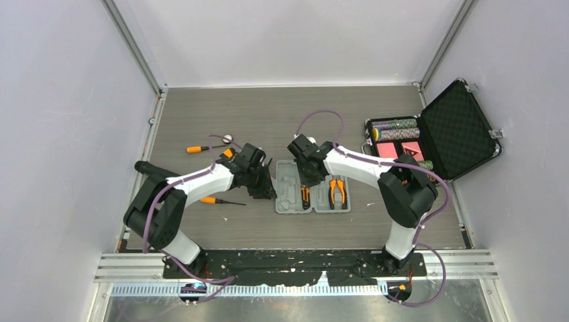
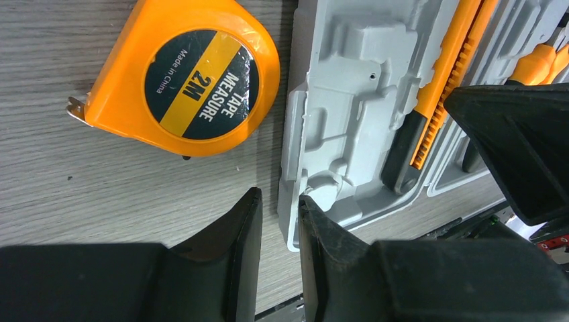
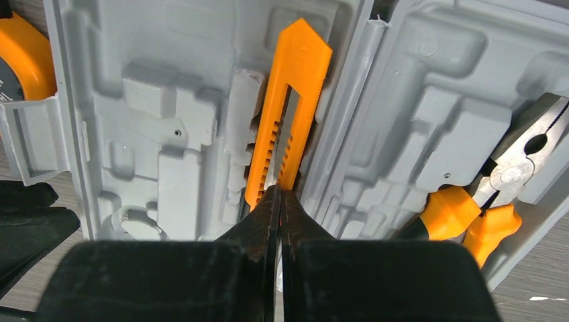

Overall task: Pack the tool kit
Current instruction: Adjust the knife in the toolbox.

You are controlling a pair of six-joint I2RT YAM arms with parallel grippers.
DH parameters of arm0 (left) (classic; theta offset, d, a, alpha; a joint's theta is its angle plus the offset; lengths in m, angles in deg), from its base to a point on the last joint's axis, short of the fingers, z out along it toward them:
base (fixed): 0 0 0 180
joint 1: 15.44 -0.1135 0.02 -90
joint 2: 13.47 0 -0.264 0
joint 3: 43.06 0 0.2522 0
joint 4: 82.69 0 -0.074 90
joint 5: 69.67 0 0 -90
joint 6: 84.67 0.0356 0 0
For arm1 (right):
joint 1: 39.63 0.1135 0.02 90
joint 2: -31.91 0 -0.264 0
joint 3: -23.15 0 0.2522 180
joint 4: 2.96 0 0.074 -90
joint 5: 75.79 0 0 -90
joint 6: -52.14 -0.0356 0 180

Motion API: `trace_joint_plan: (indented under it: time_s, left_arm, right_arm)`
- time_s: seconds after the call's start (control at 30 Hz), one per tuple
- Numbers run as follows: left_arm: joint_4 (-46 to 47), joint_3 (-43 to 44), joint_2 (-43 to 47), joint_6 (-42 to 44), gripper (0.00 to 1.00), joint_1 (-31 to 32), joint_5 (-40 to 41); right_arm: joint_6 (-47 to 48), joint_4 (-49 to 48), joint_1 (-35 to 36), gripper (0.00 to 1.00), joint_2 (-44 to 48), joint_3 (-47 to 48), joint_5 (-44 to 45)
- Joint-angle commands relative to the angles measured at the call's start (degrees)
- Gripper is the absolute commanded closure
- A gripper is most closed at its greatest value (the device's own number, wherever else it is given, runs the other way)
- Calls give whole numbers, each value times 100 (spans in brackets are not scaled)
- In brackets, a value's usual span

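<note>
The tool kit [image 1: 288,188] lay open and flat at the middle of the table, just ahead of both arms. The pliers [image 3: 500,194] sat in its right half and the orange utility knife [image 3: 288,100] lay along its slot beside the hinge. Your right gripper [image 3: 278,198] was closed to nothing, tips together on the knife's middle and holding no tool. By my judgement you were seating the knife. You would have done well to press straight down and not drag along the slot. Your left gripper [image 2: 278,208] stood narrow astride the case's left wall. I could not tell whether it truly pinched the wall, so bracing the case there would have helped. The tape measure [image 2: 188,77] rested on the table just beside that wall, and two screwdrivers [image 1: 218,200] lay further left, unpacked.
</note>
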Motion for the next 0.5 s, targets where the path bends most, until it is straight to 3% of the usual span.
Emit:
trace_joint_plan:
  time_s: [0.0,0.47]
  left_arm:
    - [194,-24,-43,-62,73,-16,-98]
    - [252,-44,-23,-62,76,-20,-189]
  right_arm:
    - [-44,-30,40,95,-25,-102,86]
    - [260,-25,29,95,-405,-289,202]
